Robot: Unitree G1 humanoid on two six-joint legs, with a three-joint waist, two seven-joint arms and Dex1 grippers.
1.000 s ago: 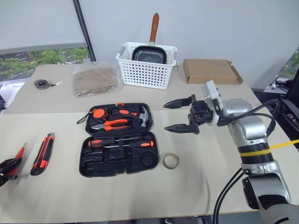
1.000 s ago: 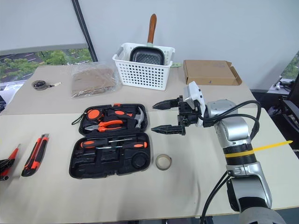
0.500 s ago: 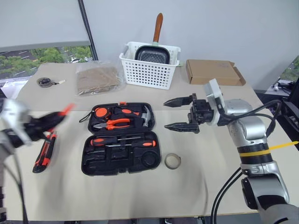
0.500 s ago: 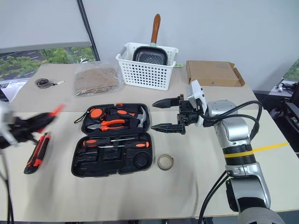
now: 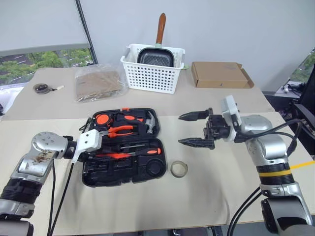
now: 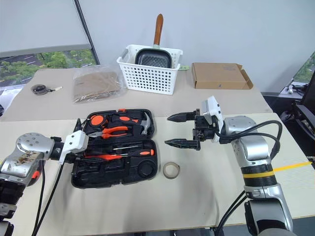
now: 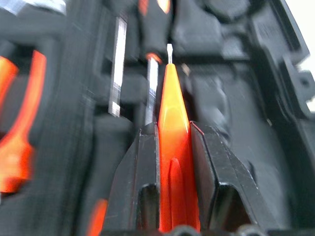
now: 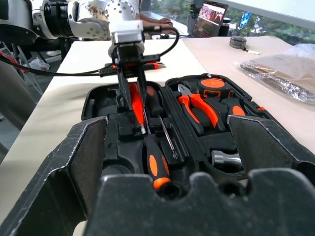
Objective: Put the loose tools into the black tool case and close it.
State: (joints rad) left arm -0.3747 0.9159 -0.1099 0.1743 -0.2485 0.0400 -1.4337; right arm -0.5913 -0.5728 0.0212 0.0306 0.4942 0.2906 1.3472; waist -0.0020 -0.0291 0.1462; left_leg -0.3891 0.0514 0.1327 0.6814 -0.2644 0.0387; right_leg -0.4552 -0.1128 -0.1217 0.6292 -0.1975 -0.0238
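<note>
While the right gripper [image 5: 196, 129] gapes empty, the left gripper [image 7: 173, 147] pinches the slim orange tool [image 7: 173, 128], tip pointing across the black tool case [image 5: 152, 169]

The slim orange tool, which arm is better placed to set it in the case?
Left. The left gripper already clamps the slim orange tool over the black tool case; the right gripper hangs open beside it.

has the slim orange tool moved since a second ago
Yes. The slim orange tool, clamped in the left gripper, went from the table's left edge rightward to over the black tool case.
</note>
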